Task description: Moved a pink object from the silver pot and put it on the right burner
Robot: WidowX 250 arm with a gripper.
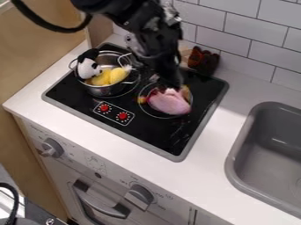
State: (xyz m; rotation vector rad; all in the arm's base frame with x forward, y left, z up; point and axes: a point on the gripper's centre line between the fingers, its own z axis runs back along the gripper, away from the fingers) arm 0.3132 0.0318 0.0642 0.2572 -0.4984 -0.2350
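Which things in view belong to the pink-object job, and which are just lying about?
Part of the job:
smooth pink object
round right burner
silver metal pot
black two-finger gripper

Just lying about:
black-and-white toy, in the pot
yellow item, also in the pot
dark brown-and-orange object
grey sink

No wording, brand or number can be read. Black glass cooktop [159,140]: a white-outlined printed panel [113,119] carries two round red dial symbols, left [104,107] and right [122,116], each ringed by short white marks. White oven front below the desk [106,149]: faint small print lies around the round grey plastic knob on the left [52,148] and around the larger round grey plastic knob on the right [139,196]; characters too small to make out. Between these knobs, a faint pale printed pattern [94,162] on the same front; content cannot be determined.
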